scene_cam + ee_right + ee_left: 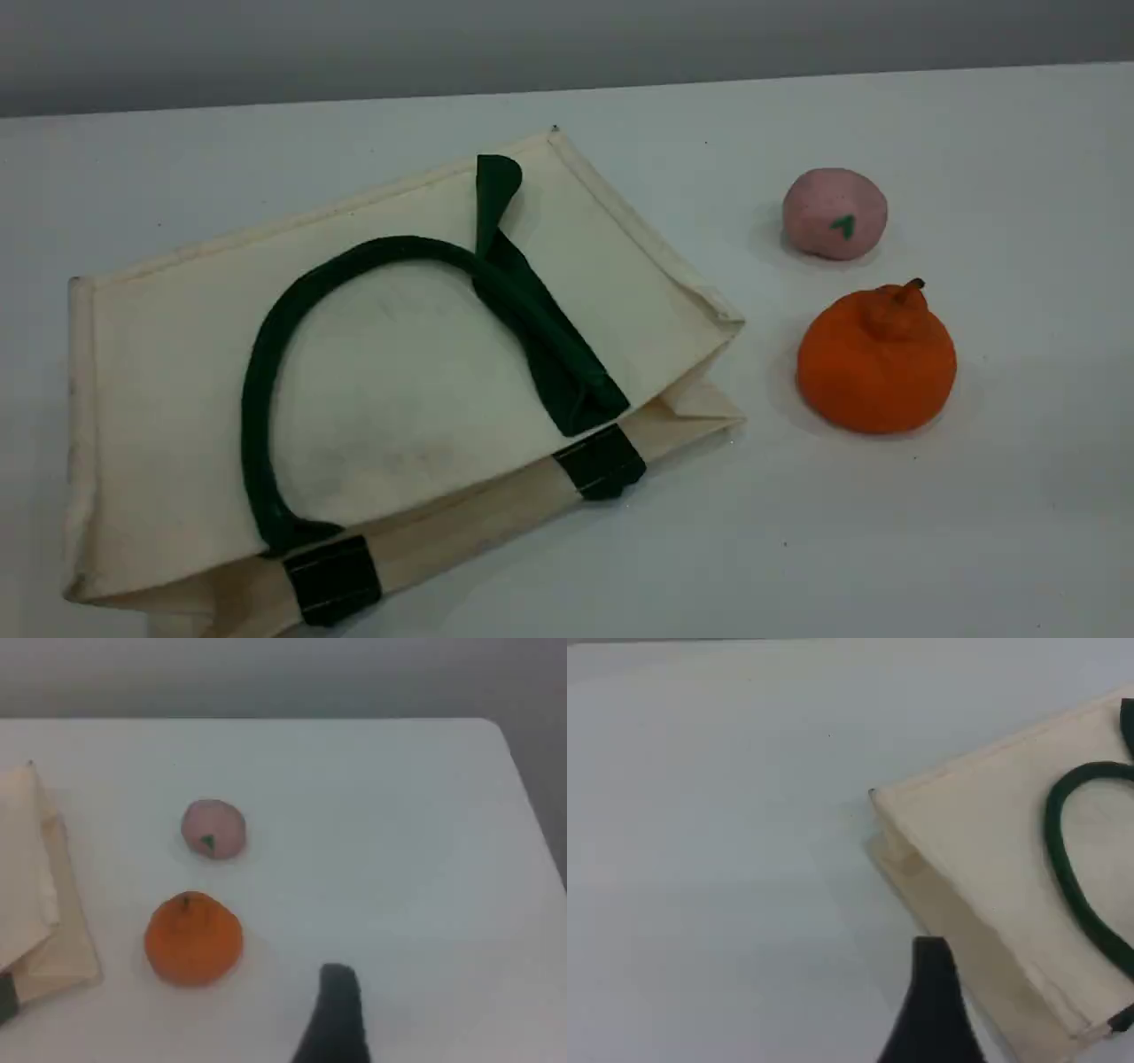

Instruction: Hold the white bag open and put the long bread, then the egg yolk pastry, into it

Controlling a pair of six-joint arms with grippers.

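Note:
The white bag lies flat on its side on the left half of the table, with its mouth facing the front right. One dark green handle loops across its upper face. The left wrist view shows a corner of the bag and part of the handle, with one dark fingertip hovering just off the bag's edge. In the right wrist view a dark fingertip hangs over bare table, to the right of the fruit. Both grippers look open and hold nothing. The long bread and the egg yolk pastry are out of view.
A pink ball with a green mark and a round orange fruit sit to the right of the bag's mouth. The bag's edge lies close beside the fruit. The table's right edge shows.

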